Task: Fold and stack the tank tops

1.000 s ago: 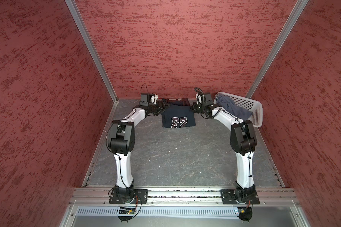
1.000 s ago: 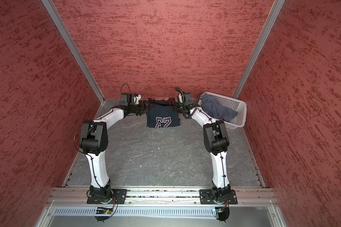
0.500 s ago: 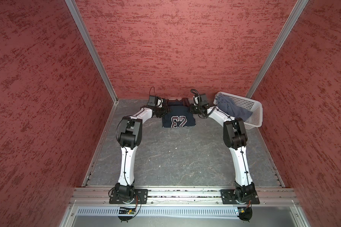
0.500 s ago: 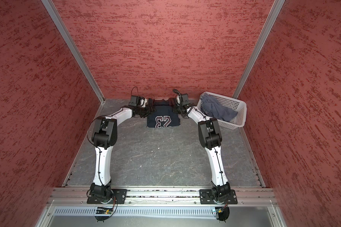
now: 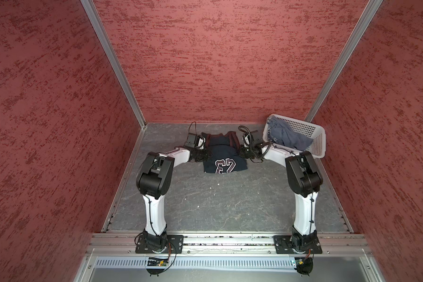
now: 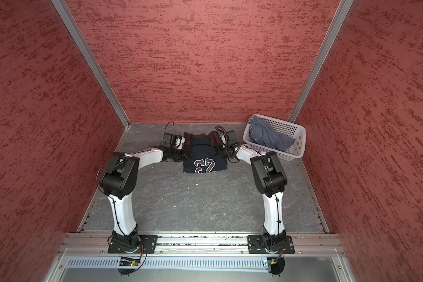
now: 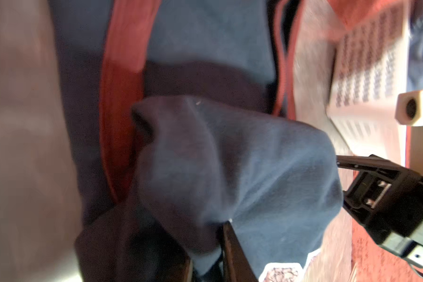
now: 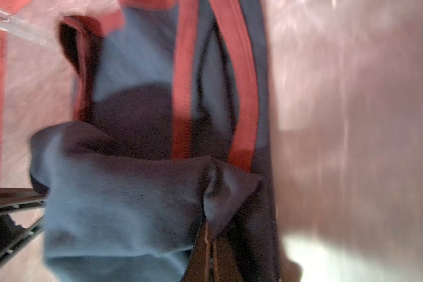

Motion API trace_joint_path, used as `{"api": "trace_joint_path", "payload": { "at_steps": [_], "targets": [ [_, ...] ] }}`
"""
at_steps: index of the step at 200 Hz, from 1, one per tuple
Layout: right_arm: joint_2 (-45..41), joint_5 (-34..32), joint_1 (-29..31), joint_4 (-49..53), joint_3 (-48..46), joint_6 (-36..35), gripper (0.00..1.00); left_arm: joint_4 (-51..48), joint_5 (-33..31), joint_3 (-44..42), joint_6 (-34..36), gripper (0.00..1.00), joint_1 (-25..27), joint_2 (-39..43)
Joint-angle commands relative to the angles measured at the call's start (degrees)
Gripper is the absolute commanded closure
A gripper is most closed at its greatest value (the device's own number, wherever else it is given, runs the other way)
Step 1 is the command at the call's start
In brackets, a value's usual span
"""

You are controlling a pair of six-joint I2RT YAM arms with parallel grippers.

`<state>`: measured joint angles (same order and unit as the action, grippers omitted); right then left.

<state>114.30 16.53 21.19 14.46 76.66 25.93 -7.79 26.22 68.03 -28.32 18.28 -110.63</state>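
Basket (image 5: 319,144) with the slate tank top (image 5: 286,136) stands beside the navy tank top (image 5: 224,157), far back on the counter (image 5: 230,202). Only wrist views show left tool (image 7: 205,232) and right tool (image 8: 209,235) pinching navy folds.

2 overhead views (near-identical) look down; wrist views hug navy top (image 7: 242,171).

Even light is filling my sharp top views, walls (image 5: 34,122) bowing at the edges; both wrist views are blurring, glare washing the desk (image 8: 315,254).
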Motion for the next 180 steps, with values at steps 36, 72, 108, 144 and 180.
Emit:
{"api": "trace_joint_path", "payload": {
  "at_steps": [36, 72, 108, 144, 180],
  "targets": [
    [-23.31, -0.99, 6.65, -5.46, -20.27, 4.87, 0.99, 3.9, -7.78, -21.55, -3.6, 0.8, 9.77, 23.67],
    [-32.4, -2.89, 8.94, -1.97, -22.49, 5.44, 0.99, 0.98, -11.96, -27.55, -5.8, 0.82, 12.44, 35.14],
    [-36.1, -3.43, 9.04, 1.29, -19.66, 4.45, 0.99, -2.65, -13.58, -27.04, -6.76, 0.84, 12.58, 43.86],
    [-34.32, -5.11, 9.04, 4.04, -12.01, 2.12, 0.99, -4.89, -12.4, -23.55, -7.98, 0.87, 10.06, 44.73],
    [-31.41, -5.45, 8.95, 5.24, -4.76, 0.46, 0.98, -6.9, -12.23, -19.43, -8.02, 0.87, 7.41, 44.42]
  ]
}}
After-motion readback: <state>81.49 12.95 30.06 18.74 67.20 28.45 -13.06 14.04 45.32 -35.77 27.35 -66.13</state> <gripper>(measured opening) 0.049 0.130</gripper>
